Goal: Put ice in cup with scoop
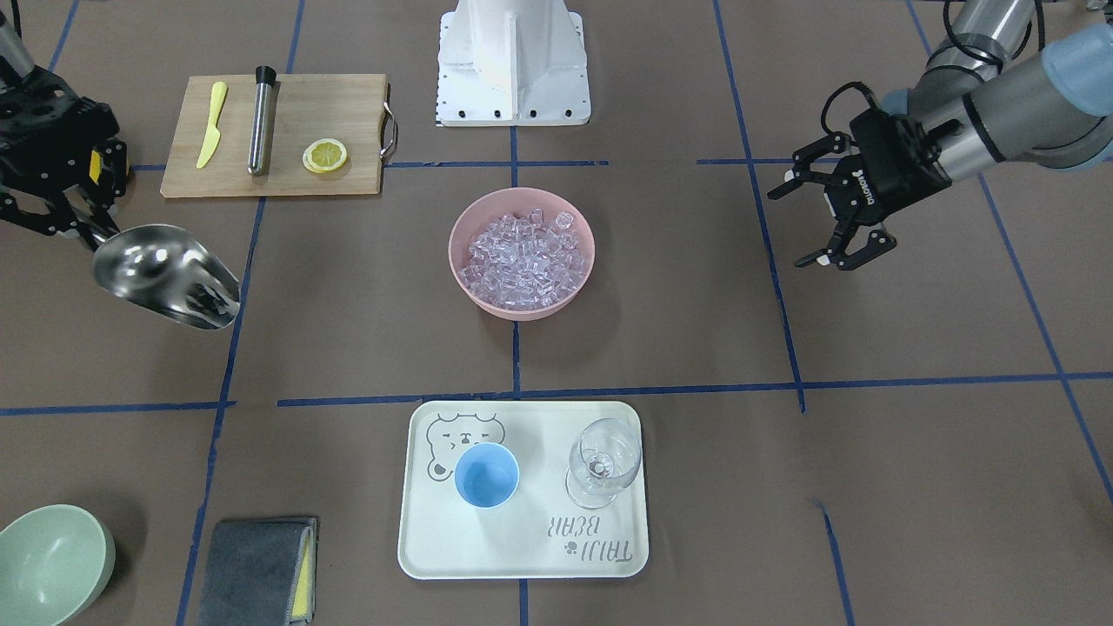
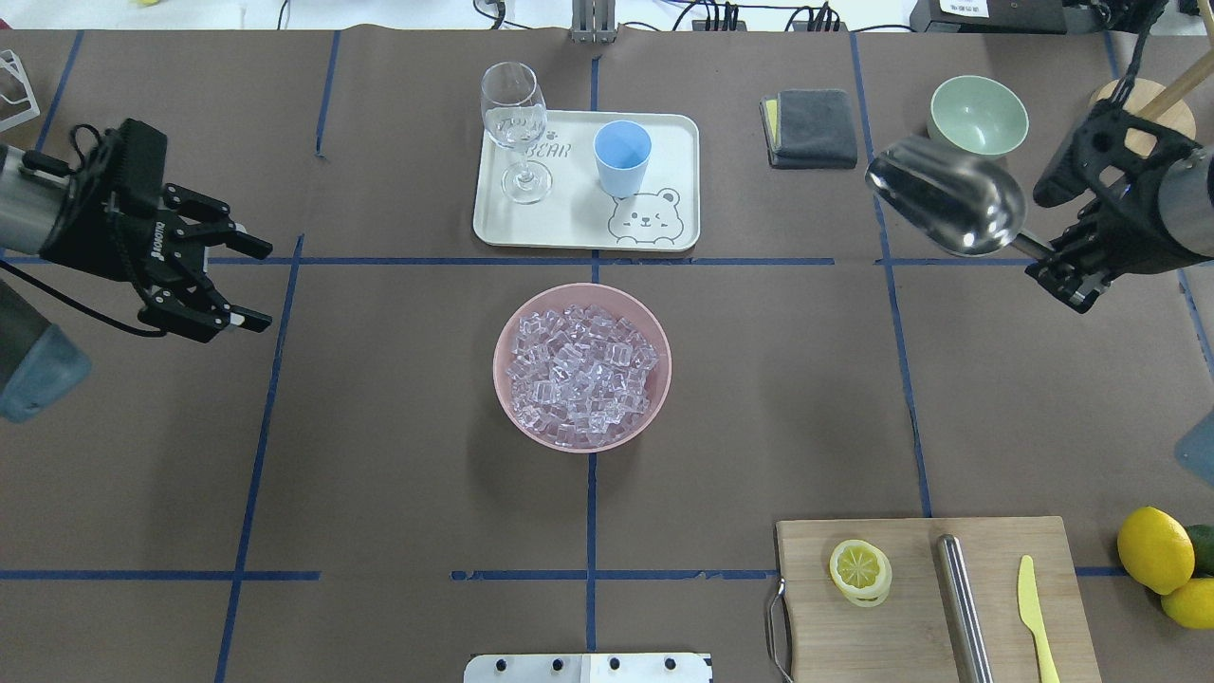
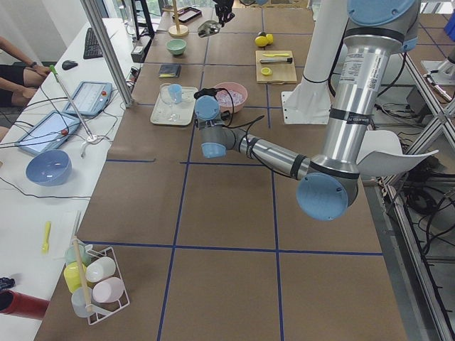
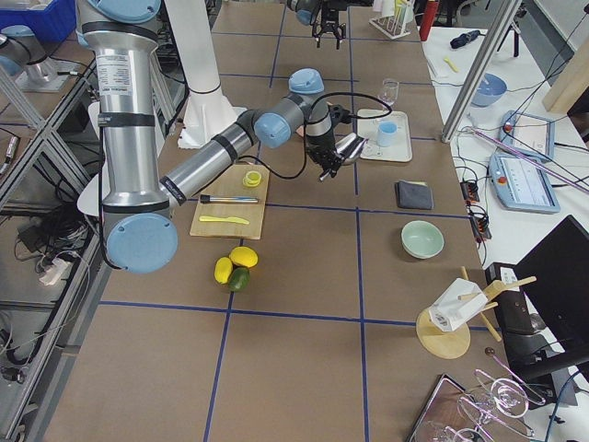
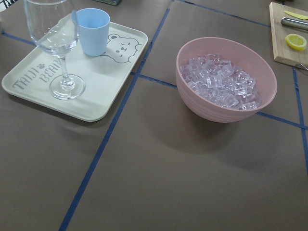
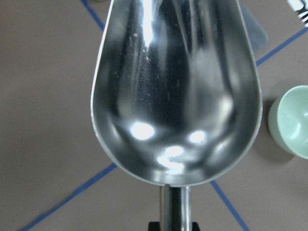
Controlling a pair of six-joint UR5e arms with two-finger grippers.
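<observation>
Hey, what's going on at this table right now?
The right gripper holds the steel scoop by its handle, empty, off to one side of the pink bowl heaped with ice. The left gripper hangs open, holding nothing. The blue cup stands empty on the tray beside the wine glass.

My arms (image 3: 355, 99): silver tubes, light-blue joint caps.
My left gripper (image 2: 258, 286): black, white lettering.
My right gripper (image 2: 1055, 266): black.
My cable (image 1: 839, 96): black loop.
My base (image 1: 513, 61): white, bolted.
</observation>
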